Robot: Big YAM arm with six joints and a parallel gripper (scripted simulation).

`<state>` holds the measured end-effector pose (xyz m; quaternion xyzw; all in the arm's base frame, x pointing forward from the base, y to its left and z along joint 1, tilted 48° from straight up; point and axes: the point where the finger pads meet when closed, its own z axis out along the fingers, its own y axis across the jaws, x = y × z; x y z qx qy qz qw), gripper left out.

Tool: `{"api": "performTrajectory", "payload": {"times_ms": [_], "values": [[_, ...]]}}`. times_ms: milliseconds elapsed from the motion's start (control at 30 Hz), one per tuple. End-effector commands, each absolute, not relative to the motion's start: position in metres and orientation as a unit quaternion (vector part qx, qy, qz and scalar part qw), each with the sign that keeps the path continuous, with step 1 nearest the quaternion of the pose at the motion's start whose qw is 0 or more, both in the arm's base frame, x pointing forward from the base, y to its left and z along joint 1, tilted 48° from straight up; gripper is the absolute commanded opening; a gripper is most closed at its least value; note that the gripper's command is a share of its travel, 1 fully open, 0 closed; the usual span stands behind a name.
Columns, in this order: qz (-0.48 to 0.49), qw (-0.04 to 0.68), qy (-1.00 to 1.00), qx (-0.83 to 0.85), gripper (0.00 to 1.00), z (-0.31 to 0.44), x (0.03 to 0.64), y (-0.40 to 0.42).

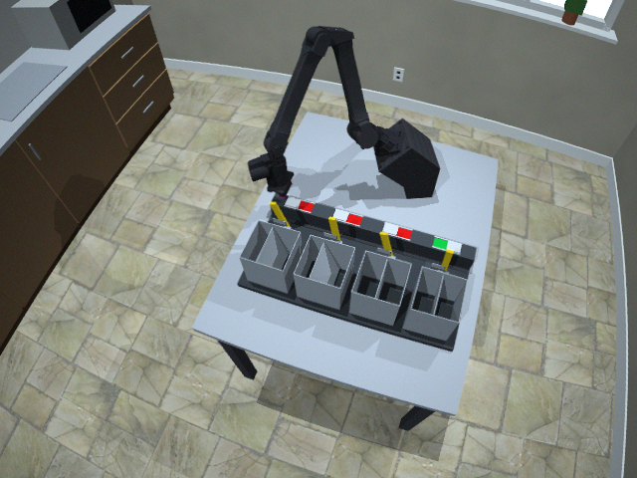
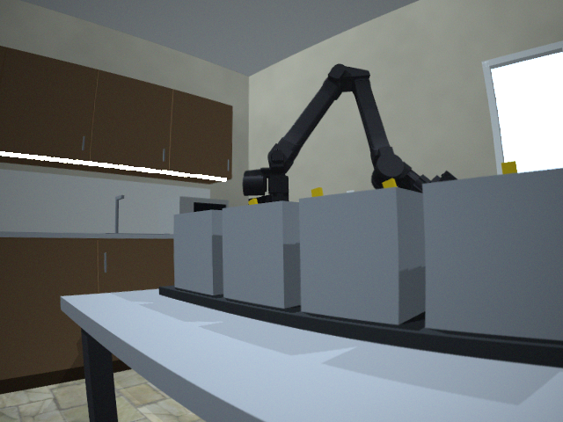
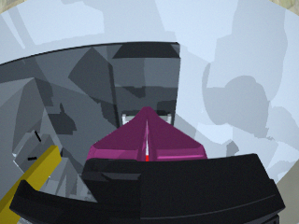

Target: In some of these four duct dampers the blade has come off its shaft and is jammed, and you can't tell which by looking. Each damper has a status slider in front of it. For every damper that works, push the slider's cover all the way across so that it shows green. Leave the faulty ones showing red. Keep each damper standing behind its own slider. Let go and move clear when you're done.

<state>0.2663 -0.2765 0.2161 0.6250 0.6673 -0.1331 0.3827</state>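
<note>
Four grey open-topped dampers stand in a row: leftmost (image 1: 271,276), second (image 1: 319,293), third (image 1: 375,309), rightmost (image 1: 429,328). The blades in the left two look turned; those in the right two look upright. Each has a yellow lever: leftmost (image 1: 280,213) (image 3: 39,173), second (image 1: 334,228), third (image 1: 385,243), rightmost (image 1: 447,259). The left three sliders show red (image 1: 306,206) (image 1: 354,219) (image 1: 404,233) with white covers to the left. The rightmost shows green (image 1: 440,243), its cover (image 1: 453,246) to the right. My gripper (image 1: 282,197) (image 3: 147,113) is shut and empty, fingertips at the leftmost slider's left end, partly hiding its cover.
The dampers share a dark base plate (image 1: 318,310) on the table (image 1: 328,340). The dark slider rail (image 1: 370,225) runs between them and the arm's base (image 1: 408,164). The leftmost lever stands close beside the gripper.
</note>
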Motion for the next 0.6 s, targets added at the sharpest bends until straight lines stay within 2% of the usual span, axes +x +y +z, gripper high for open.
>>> {"api": "performTrajectory", "payload": {"times_ms": [0, 567], "values": [[-0.136, 0.388, 0.665, 0.623, 0.0, 0.2197, 0.2638, -0.2805], [-0.136, 0.388, 0.665, 0.623, 0.0, 0.221, 0.2645, -0.2812]]}}
